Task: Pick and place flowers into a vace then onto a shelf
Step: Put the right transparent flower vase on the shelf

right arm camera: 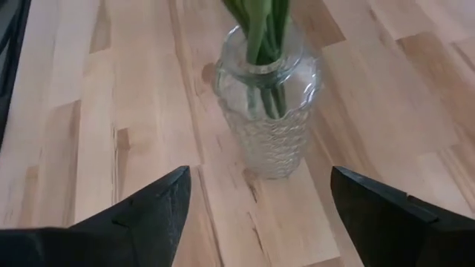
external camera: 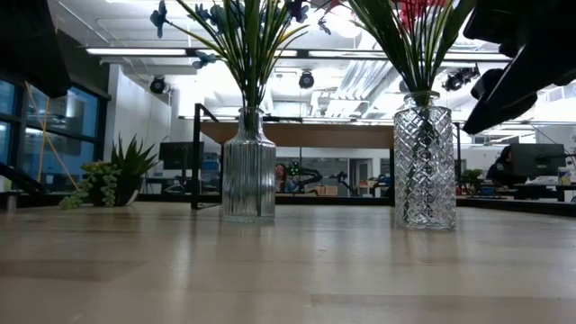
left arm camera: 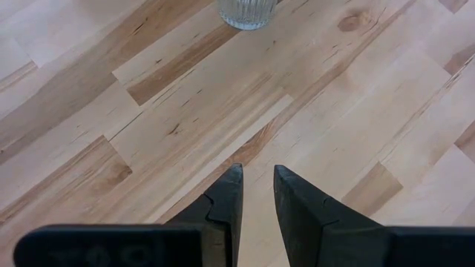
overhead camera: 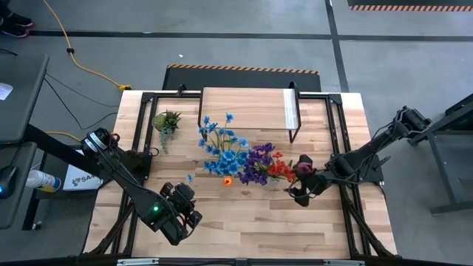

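Our right hand point(right arm camera: 256, 204) is spread wide and empty, hovering just beside the diamond-cut vase point(right arm camera: 269, 119) that holds the red, purple and maroon flowers point(overhead camera: 266, 164). Our left hand point(left arm camera: 257, 194) waits near the table's point(overhead camera: 244, 214) front edge, fingers almost together, gripping nothing. The blue flowers point(overhead camera: 222, 148) stand in the ribbed vase point(external camera: 248, 166). Both vases sit on the table, in front of the shelf point(overhead camera: 247, 109); a small potted plant point(overhead camera: 166, 122) stands off to the left.
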Controlling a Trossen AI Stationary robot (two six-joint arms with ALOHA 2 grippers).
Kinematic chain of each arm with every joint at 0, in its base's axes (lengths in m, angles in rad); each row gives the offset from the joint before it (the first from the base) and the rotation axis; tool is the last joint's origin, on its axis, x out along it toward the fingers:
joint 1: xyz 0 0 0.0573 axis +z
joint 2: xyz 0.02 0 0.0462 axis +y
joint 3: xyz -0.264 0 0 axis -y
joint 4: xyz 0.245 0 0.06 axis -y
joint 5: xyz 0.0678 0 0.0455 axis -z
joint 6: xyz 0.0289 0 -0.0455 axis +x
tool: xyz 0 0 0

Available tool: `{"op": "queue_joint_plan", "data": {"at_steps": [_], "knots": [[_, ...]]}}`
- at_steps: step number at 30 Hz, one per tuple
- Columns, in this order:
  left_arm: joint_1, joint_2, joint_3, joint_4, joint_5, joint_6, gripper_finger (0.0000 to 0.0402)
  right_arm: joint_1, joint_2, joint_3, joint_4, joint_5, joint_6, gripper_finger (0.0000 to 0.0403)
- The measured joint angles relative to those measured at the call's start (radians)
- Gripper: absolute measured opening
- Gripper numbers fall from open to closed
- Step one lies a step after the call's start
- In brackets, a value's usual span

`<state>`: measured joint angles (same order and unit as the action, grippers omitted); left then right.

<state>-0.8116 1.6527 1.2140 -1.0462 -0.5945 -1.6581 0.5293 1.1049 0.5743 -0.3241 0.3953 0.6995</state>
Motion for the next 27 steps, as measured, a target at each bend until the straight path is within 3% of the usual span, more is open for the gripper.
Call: {"op": "queue_joint_plan", "data": {"at_steps": [7, 27], "knots": [[0.0, 0.0, 0.0, 0.0, 0.0, 0.0, 0.0113, 0.0, 0.0, 0.0, 0.0, 0.019, 0.148, 0.0314], [0.0, 0.0, 0.0, 0.0, 0.0, 0.0, 0.0113, 0.001, 0.0, 0.0, 0.005, 0.022, 0.157, 0.0314]]}}
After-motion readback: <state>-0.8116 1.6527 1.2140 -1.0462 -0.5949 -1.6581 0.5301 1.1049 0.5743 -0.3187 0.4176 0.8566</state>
